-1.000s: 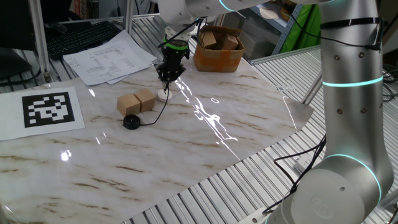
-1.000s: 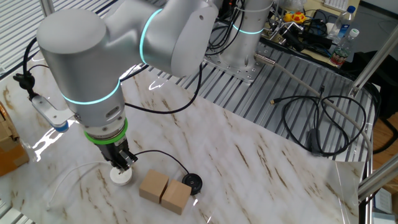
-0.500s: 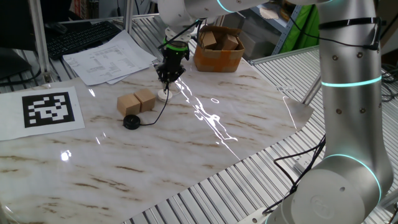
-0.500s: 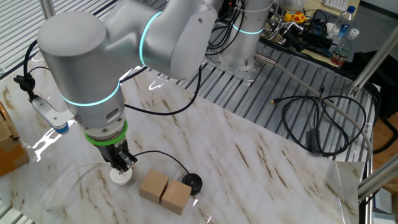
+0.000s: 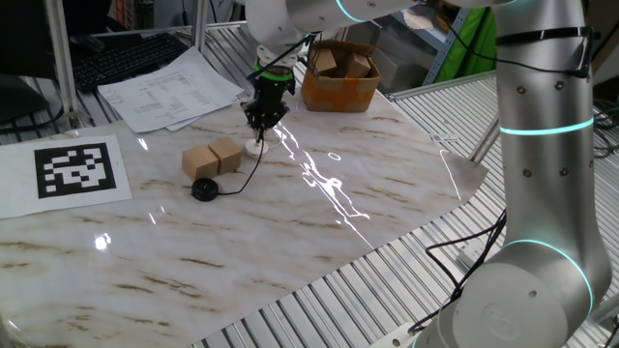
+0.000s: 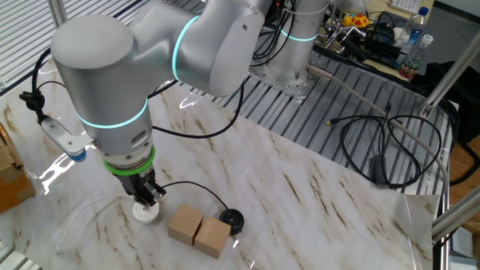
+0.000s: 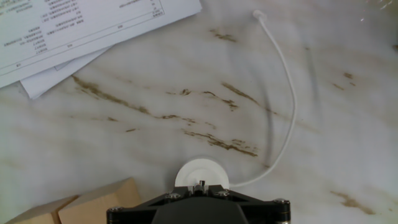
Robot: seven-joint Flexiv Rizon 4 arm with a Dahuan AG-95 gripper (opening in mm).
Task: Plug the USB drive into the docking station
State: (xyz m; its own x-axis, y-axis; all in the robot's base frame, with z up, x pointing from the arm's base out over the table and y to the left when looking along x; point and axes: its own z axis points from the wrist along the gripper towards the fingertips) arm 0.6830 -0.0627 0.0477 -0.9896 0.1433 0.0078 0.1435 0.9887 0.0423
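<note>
Marble table bearing two wooden cubes. Gripper poised directly above the docking station, just beside the cubes; finger spacing cannot be told. USB drive plug at the disc's near edge, its black cable running past the cubes.

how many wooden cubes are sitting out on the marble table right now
2. The first wooden cube lies nearest the docking station; the second wooden cube sits touching it, beside the black puck. More wooden pieces sit in the cardboard box, partly hidden.
</note>
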